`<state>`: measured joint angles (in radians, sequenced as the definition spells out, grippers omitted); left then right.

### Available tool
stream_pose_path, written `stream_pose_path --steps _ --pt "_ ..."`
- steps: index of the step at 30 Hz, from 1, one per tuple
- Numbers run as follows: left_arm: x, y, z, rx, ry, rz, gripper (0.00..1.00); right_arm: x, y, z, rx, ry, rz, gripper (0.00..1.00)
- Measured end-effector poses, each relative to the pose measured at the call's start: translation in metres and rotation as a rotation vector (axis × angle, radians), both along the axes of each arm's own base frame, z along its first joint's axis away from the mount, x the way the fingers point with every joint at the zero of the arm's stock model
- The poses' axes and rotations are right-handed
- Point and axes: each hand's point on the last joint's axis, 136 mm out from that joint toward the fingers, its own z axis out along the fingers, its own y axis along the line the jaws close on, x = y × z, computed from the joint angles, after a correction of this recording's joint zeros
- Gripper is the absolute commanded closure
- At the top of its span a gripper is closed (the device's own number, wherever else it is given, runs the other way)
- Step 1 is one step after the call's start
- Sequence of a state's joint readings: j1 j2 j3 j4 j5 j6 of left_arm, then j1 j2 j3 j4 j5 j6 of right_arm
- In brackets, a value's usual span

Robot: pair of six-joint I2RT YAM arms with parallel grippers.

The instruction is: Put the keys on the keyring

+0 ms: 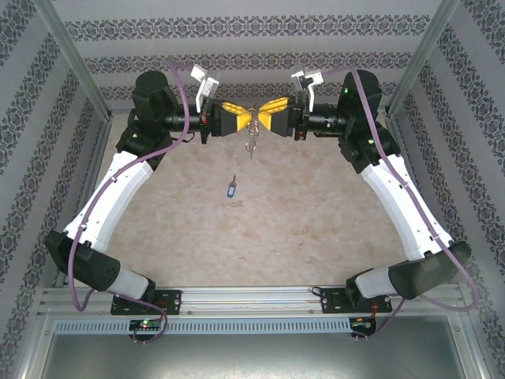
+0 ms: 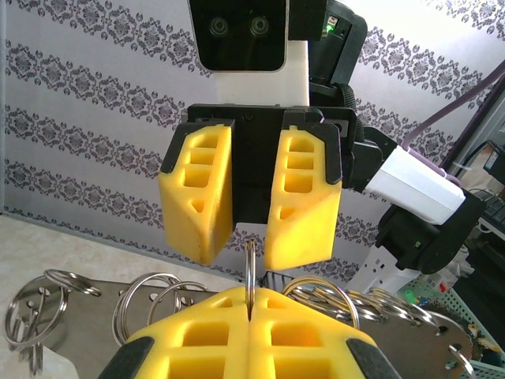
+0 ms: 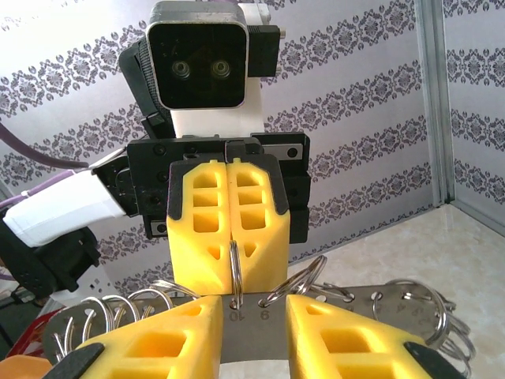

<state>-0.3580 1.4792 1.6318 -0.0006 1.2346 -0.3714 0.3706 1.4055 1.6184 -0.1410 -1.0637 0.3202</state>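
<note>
1. Top external view:
   - The left claw is clamped on the thin grey metal keyring loop.
   - The right claw faces it tip to tip. Both are held above the beige table, near the middle of its far edge.
   - The loop trails down from the fingertips toward the table.
   - The tiny key with a blue plastic head and short silver shaft lies flat near the table's middle, slightly left, well apart from both claws.
   - The key's long axis runs near to far. Its head is toward the near edge and its shaft points at the far edge, leaning a little right.

2. Left wrist view:
   - The left claw has its yellow fingers pressed together on the keyring loop.
   - The loop stands upright and edge-on in the seam between the fingers.
   - Opposite, the right claw has its fingers parted, with a clear gap between them. The top of the loop rises just to that gap.
   - A flat grey metal plate strung with silver split rings hangs behind the fingers.

3. Right wrist view:
   - The right claw stands partly open, with the plate visible between its fingers. I cannot tell whether the tips touch it.
   - The left claw is shut on the loop, which runs down to a hole in the plate.
   - Split rings fan out along the plate.
</note>
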Motion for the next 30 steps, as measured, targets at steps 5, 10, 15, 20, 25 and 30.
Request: stream_pose_path --steps 5,10,15,20,25,30 --pt "-0.002 0.000 0.000 -0.002 -0.004 -0.013 1.00 0.000 0.002 0.008 0.006 -0.015 0.008 0.71" --pt "-0.002 0.000 -0.002 -0.001 0.001 -0.016 1.00 -0.004 0.009 0.014 0.010 -0.025 0.045 0.71" --pt "-0.001 -0.001 -0.006 0.003 0.013 -0.019 1.00 -0.006 0.014 0.011 0.005 -0.013 0.077 0.71" --pt "-0.001 -0.001 -0.006 0.003 0.013 -0.019 1.00 -0.006 0.015 0.004 -0.010 0.014 0.086 0.75" --pt "-0.003 -0.001 -0.007 0.003 0.018 -0.029 1.00 -0.006 0.017 0.000 -0.022 0.008 0.090 1.00" --pt "-0.002 0.000 -0.007 0.003 0.021 -0.026 1.00 -0.006 0.017 0.001 -0.025 -0.003 0.088 1.00"
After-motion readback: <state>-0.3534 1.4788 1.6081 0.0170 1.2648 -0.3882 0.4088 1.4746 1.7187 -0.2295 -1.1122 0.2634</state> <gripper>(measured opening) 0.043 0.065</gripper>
